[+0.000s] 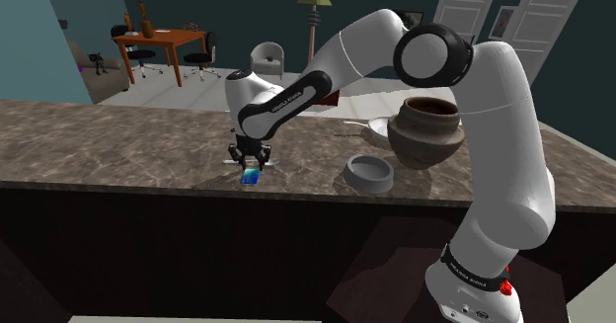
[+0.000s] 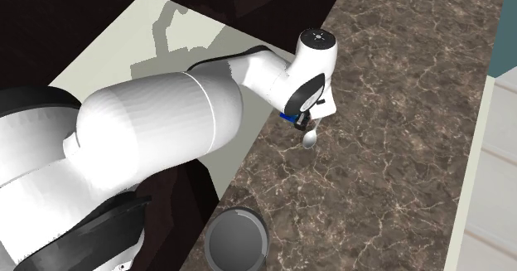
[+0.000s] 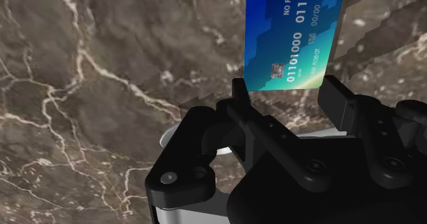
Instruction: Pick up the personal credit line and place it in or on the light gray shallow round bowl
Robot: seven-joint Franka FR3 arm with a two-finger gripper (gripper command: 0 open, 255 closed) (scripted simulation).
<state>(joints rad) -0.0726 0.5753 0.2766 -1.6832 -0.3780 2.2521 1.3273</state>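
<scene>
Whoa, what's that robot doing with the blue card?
The robot's black hand is pinching a blue bank card by its edges, low over the brown counter. The grey bowl sits further along the counter, with nothing in it.
</scene>
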